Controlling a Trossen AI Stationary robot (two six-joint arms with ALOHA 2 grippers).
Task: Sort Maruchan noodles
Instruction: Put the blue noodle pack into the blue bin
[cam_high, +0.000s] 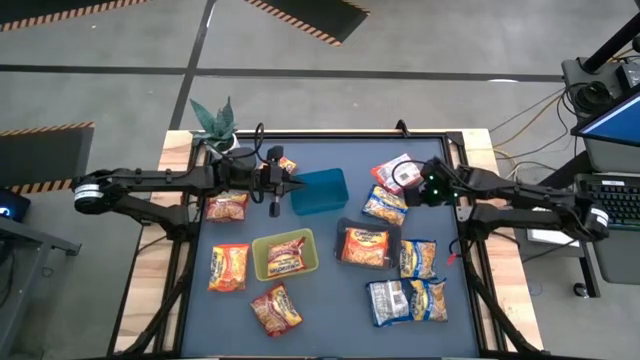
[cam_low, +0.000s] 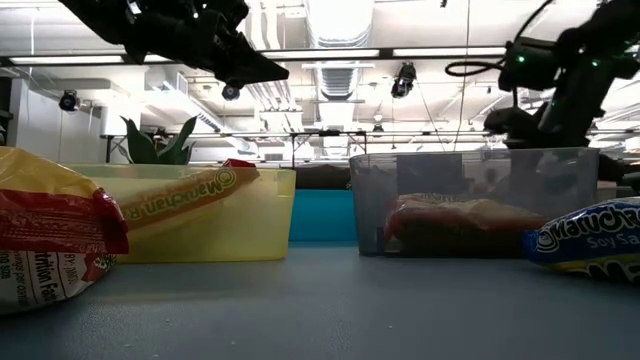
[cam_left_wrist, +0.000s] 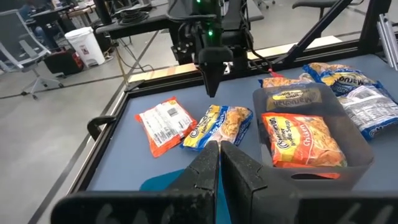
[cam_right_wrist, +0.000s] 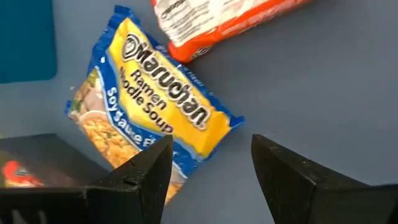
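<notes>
The right hand (cam_right_wrist: 211, 165) hovers with its fingers apart just above a blue-and-yellow crinkly plastic Maruchan soy sauce packet (cam_right_wrist: 149, 115), which lies flat on the dark blue bench (cam_high: 330, 300) beside a red-orange packet (cam_right_wrist: 217, 18). The left hand (cam_left_wrist: 219, 158), fingers pressed together and holding nothing, sits over the blue square tray (cam_high: 320, 190). An orange chicken packet (cam_left_wrist: 301, 140) rests in the dark tray (cam_left_wrist: 311, 112) (another lies in the yellow-green tray (cam_high: 283, 254)); further packets are scattered on the bench around the trays.
</notes>
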